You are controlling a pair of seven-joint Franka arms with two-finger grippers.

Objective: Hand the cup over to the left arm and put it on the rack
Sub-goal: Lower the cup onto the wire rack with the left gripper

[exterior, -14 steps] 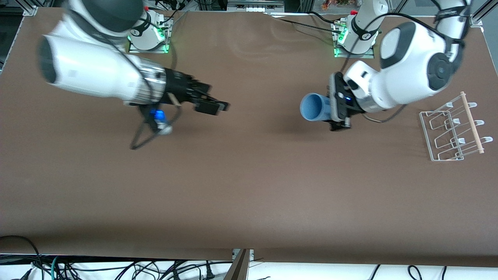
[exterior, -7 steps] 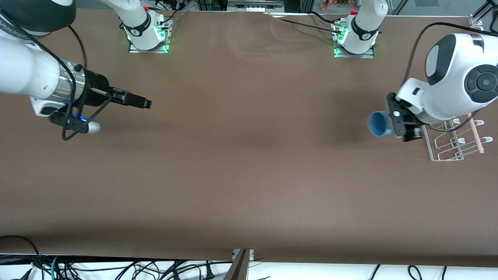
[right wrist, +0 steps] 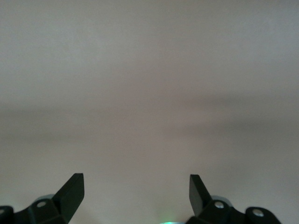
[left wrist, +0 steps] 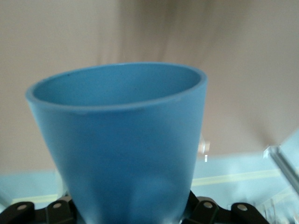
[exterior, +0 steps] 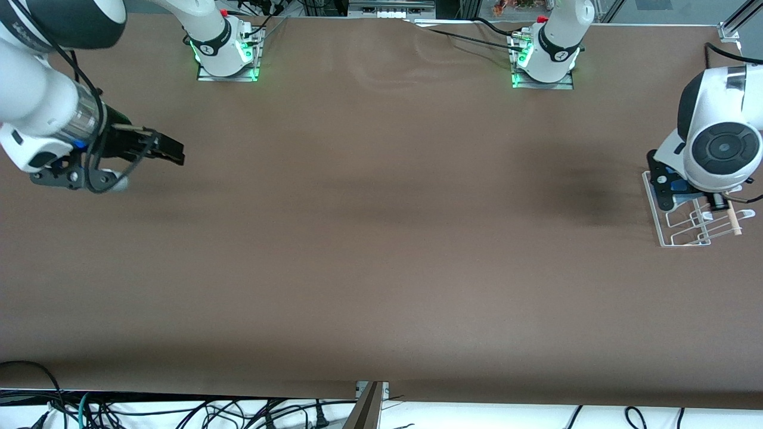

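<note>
My left gripper [exterior: 666, 186] is shut on the light-blue cup [left wrist: 121, 140] and holds it over the end of the white wire rack [exterior: 661, 229] nearest the table's middle. In the front view the left arm's wrist hides most of the cup; only a sliver of blue [exterior: 677, 186] shows. In the left wrist view the cup fills the picture, mouth pointing away from the hand, and black parts of the fingers show at the bottom on either side of it. The rack's wooden dowel [exterior: 733, 223] shows past the wrist. My right gripper [exterior: 174, 157] is open and empty over bare table at the right arm's end, as its wrist view [right wrist: 135, 181] shows.
The brown table [exterior: 381, 250] stretches between the two arms. The two arm bases [exterior: 225, 47] [exterior: 545, 56] stand along the edge farthest from the front camera. Cables hang off the edge nearest it.
My left arm has carried the cup from near the table's middle to over the rack. My right arm has drawn back toward its own end of the table.
</note>
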